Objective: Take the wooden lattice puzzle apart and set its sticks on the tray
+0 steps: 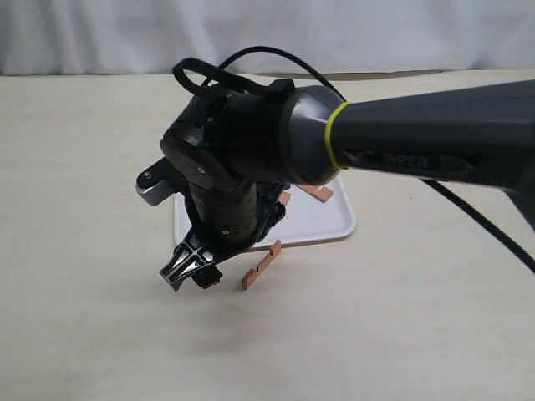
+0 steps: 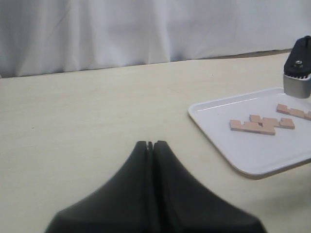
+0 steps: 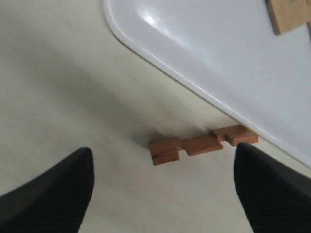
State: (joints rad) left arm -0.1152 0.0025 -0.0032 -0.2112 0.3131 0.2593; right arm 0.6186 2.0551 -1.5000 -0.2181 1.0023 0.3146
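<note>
Below centre of the exterior frame, one stick point(image 1: 262, 266) lies on the worktop point(image 1: 84, 251) just beside the tray point(image 1: 326, 219). The right gripper point(image 1: 191, 269) has its fingers apart near it; the left gripper point(image 2: 149, 144) has its fingers together. Other sticks point(image 2: 262, 125) lie on the tray.

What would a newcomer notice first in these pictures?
The black right arm fills the middle of the exterior view, its open fingers low over the table beside the white tray. One reddish stick lies on the table, one end at the tray's rim; other sticks lie on the tray.
</note>
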